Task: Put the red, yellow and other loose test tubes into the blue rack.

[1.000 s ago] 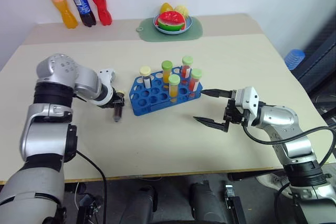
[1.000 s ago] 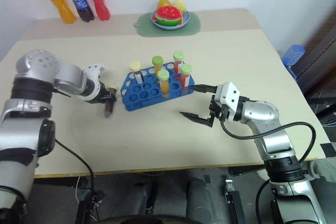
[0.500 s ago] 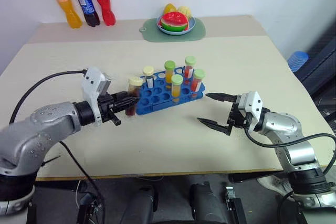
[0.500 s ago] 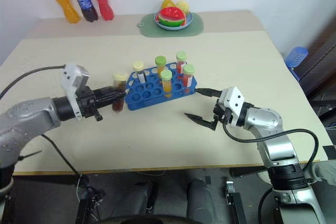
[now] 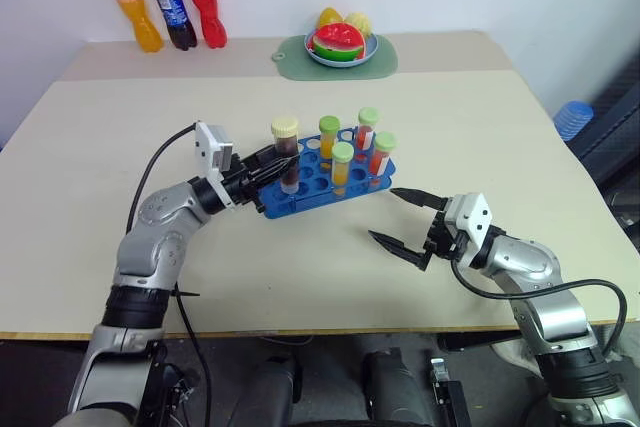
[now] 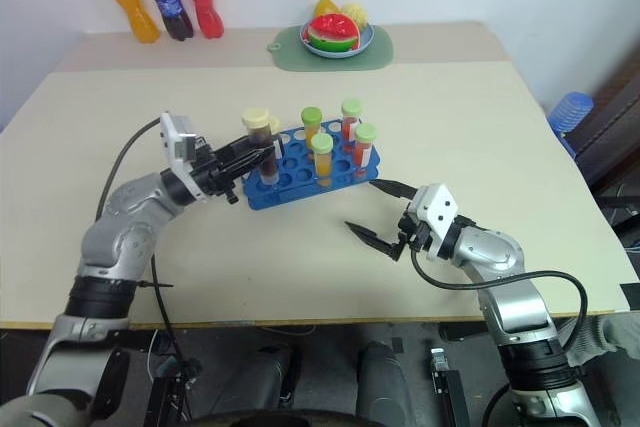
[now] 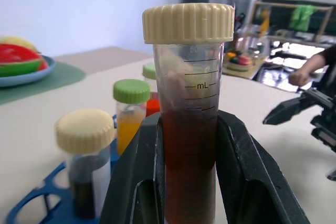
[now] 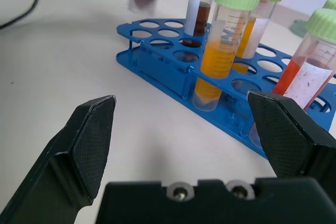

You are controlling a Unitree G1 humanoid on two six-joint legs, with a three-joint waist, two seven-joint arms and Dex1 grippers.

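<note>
Since the earlier frame, left tool has swung the dark-brown tan-capped clear tube, clamped upright, over the bright blue perforated plastic rack. Insertion underway: align with a free hole, lower. Right tool gapes, empty, above the surface.

Held tube hangs over the rack's left end.

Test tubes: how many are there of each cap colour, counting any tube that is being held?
Green-capped tubes: 4
Tan-capped tubes: 2, one in the left gripper, one in the blue rack
Total: 6
</note>
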